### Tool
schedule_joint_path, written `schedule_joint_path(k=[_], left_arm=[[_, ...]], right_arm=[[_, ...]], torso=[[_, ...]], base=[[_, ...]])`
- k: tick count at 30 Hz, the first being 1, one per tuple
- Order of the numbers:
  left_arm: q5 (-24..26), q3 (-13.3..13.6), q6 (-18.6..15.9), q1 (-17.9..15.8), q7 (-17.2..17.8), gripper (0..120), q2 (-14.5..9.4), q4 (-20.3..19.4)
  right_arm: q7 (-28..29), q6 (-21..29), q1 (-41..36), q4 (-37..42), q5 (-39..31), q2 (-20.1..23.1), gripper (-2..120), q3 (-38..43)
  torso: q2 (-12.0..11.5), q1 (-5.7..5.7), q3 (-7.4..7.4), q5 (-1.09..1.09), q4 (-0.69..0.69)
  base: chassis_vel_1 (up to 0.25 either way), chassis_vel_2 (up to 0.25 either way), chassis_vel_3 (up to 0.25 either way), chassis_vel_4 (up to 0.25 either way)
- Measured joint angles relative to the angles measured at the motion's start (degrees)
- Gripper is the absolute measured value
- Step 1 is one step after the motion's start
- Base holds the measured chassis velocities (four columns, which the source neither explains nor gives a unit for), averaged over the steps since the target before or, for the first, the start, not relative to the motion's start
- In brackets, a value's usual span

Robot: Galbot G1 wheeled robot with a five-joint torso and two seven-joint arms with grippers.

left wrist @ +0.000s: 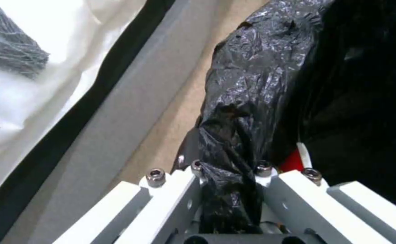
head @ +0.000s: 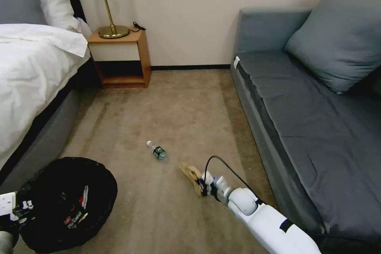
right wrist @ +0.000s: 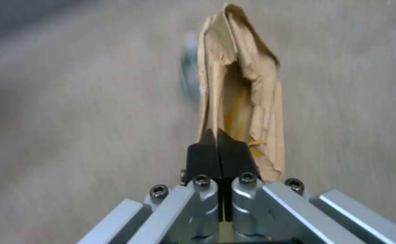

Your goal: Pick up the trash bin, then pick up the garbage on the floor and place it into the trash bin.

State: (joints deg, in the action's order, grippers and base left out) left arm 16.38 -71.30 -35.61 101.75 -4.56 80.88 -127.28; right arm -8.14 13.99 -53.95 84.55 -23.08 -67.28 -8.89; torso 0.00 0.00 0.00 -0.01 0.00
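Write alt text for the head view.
The right gripper, shut on a tan paper bag, reaches low over a beige carpet, with a small bottle lying just beyond. The left gripper holds the black-lined trash bin near the bed; a grey sofa stands on the right.

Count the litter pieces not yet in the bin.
2. The small bottle lies on the carpet mid-floor; the tan paper bag is pinched in the right gripper. Other pieces already sit in the trash bin, which the left gripper holds.
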Motion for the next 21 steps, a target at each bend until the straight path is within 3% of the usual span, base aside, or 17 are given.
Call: schedule_joint_path(k=[6,12,21], left_arm=[[0.00,0.24,-0.05,-0.07,0.09,3,0.17,-0.03],[0.65,0.86,-1.06,-0.23,0.54,3,0.93,-1.31],[0.74,0.81,-1.17,0.05,0.54,3,1.13,-1.95]], right_arm=[[2.27,-0.03,-0.27,10.92,-7.70,0.21,0,-0.90],[4.27,-2.53,2.15,20.61,-8.53,-1.51,0,-12.19],[6.05,-3.50,5.69,20.44,-8.23,-8.19,0,-24.67]], torso=[[0.00,0.00,0.00,0.01,0.01],[0.00,0.00,0.00,0.00,0.00],[0.00,0.00,0.00,-0.01,0.01]], base=[[0.000,0.000,0.000,0.000],[0.000,0.000,0.000,0.000],[0.000,0.000,0.000,0.000]])
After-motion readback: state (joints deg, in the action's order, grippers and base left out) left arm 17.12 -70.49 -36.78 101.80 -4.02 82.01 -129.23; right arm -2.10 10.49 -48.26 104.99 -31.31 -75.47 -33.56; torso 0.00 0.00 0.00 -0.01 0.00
